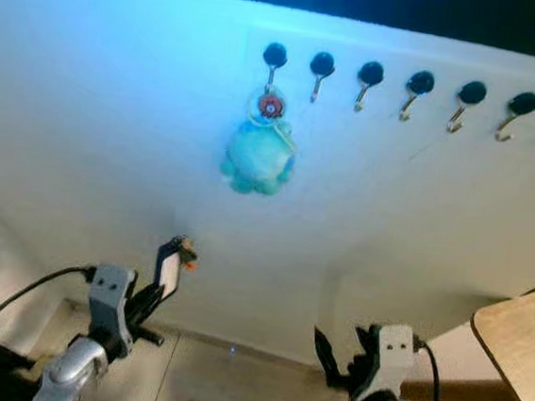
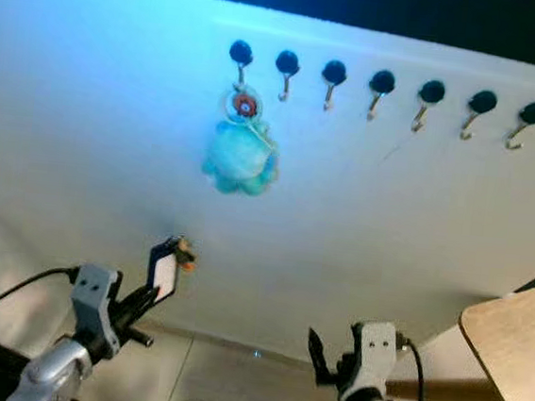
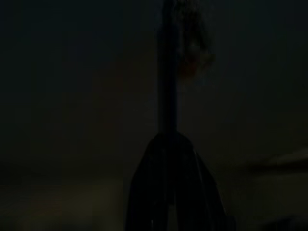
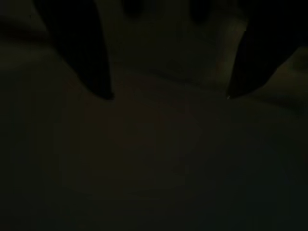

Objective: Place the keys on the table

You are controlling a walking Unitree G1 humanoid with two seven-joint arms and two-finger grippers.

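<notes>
A: Where are the keys (image 1: 261,148)?

B: In the left end effector's grip. A teal plush hangs on the wall (image 1: 95,118), on the leftmost of a row of seven black-knobbed hooks (image 1: 273,59). A ring with a red centre sits just under that hook, and the plush dangles below it. The other six hooks to the right are bare.

A: And the desk (image 1: 523,353)?

B: Its light wooden corner comes in at the lower right, well apart from the keys and lower than the hooks.

A: What is the left end effector (image 1: 172,265) doing?

B: It is raised in front of the wall, below the hanging plush and a little to its left, holding the keys. Its fingers look closed on the keys: in the left wrist view these stand out from them as one dark bar, with a faint orange-brown bit near the tip. That view is very dark, though.

A: And the right end effector (image 1: 340,352)?

B: Low, near the bottom of the view, between the keys' column and the desk corner. In the right wrist view its two fingertips (image 4: 98,72) stand wide apart with nothing between them.

A: Anything else?

B: A black cable runs from each wrist, and pale floor (image 1: 231,387) shows under the wall.
</notes>
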